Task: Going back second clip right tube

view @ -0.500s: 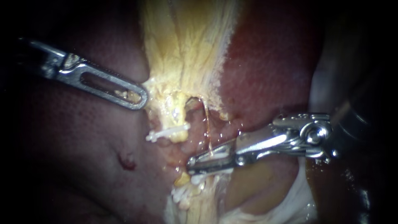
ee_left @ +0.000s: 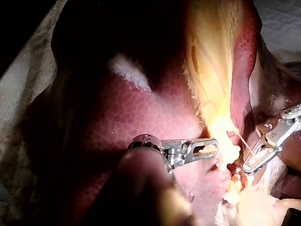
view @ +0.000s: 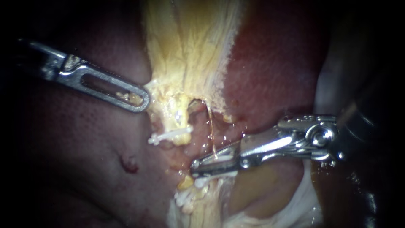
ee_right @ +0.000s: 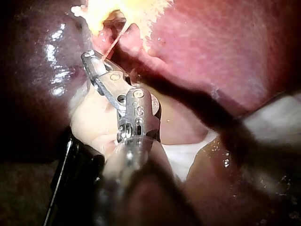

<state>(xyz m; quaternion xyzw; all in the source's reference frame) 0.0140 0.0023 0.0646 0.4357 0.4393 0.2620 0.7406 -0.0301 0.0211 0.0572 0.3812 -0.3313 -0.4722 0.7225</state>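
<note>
Jaws of my right instrument (view: 195, 167) hold a white clip just below the gallbladder (view: 190, 50) and against the thin right tube (view: 210, 126) hanging from it. A white clip (view: 204, 180) lies farther below. My left instrument (view: 142, 99) grips the gallbladder's yellow edge.

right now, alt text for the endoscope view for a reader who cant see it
The right instrument points its tip just above a white clip, over dark red liver. The left instrument meets pale yellow tissue higher up, with another white clip across its lower end.
</note>
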